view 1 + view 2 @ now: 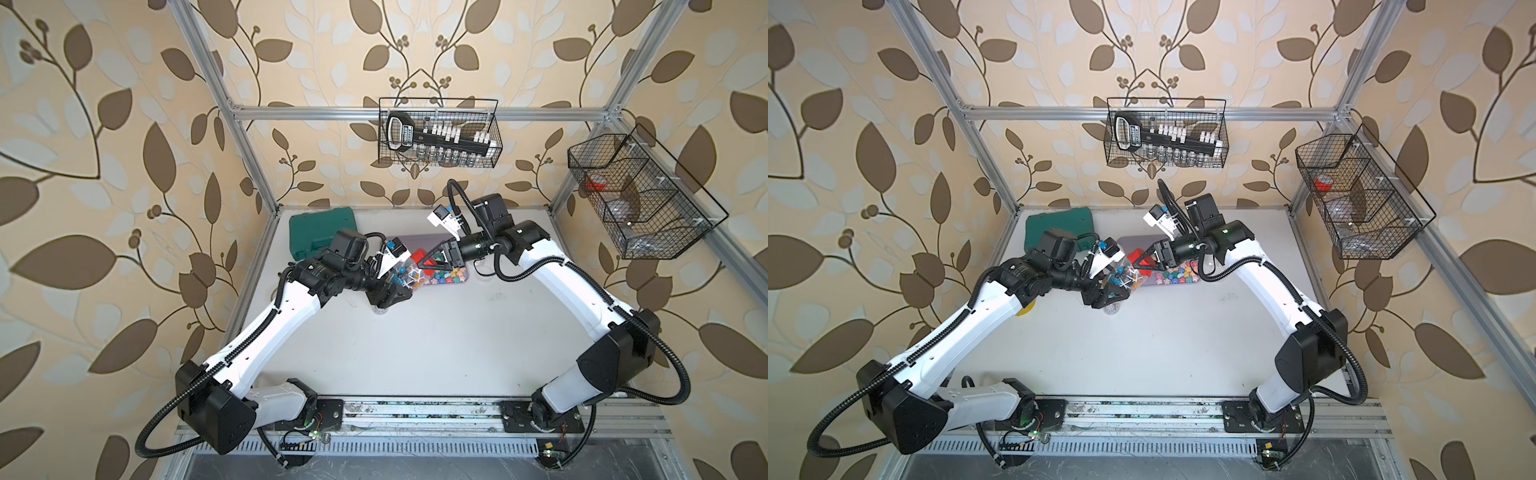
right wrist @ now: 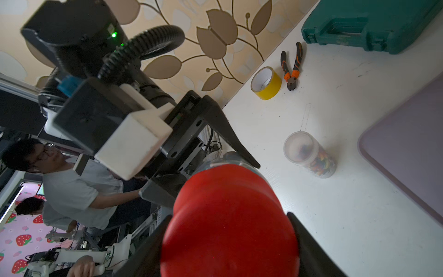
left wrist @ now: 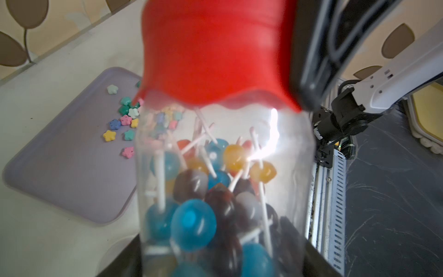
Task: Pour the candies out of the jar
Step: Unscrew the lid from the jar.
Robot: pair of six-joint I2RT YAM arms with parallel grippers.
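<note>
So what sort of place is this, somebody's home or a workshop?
Most likely a robotics lab booth dressed as a room: a left arm and right arm bolted at a white table, wallpaper panels on an aluminium frame, and, in the right wrist view, a person by more robot gear.

White arms [image 1: 266, 330], blk joints [image 1: 216, 409] (ribbed blk cables [image 1: 140, 441]).

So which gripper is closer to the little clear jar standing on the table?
Left. The left gripper, holding the lollipop jar, is close by the small jar; the right gripper is farther off, at the held jar's red lid.
</note>
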